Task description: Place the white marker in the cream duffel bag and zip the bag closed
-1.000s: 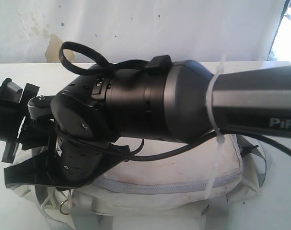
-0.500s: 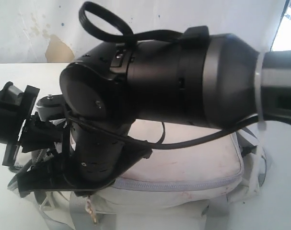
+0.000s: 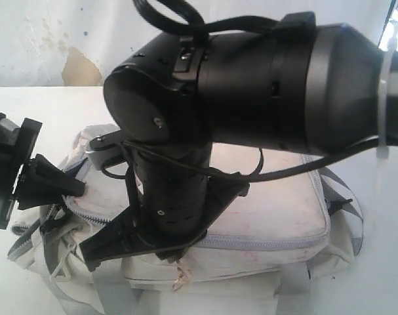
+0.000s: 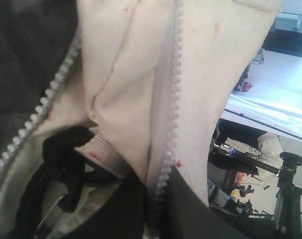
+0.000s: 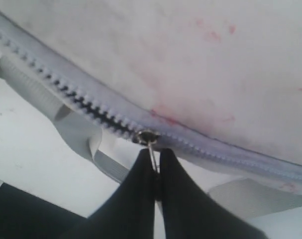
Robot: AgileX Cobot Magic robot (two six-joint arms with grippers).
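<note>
One thin zipper pull (image 5: 151, 144) is sitting pinched tight in the right gripper (image 5: 154, 174), likely the surest hold on the limp cream duffel bag (image 3: 277, 216) lying on the table (image 3: 41, 105), while the left gripper (image 3: 61, 187) is working at its open end, pinching the fabric edge, and the white marker is showing nowhere.

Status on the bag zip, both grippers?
Right gripper shut on zipper pull, mid-track. Left gripper clamping cream duffel bag at its open end. Zipper part closed, teeth apart beyond the pull. White marker not visible; nothing blocking the track.
</note>
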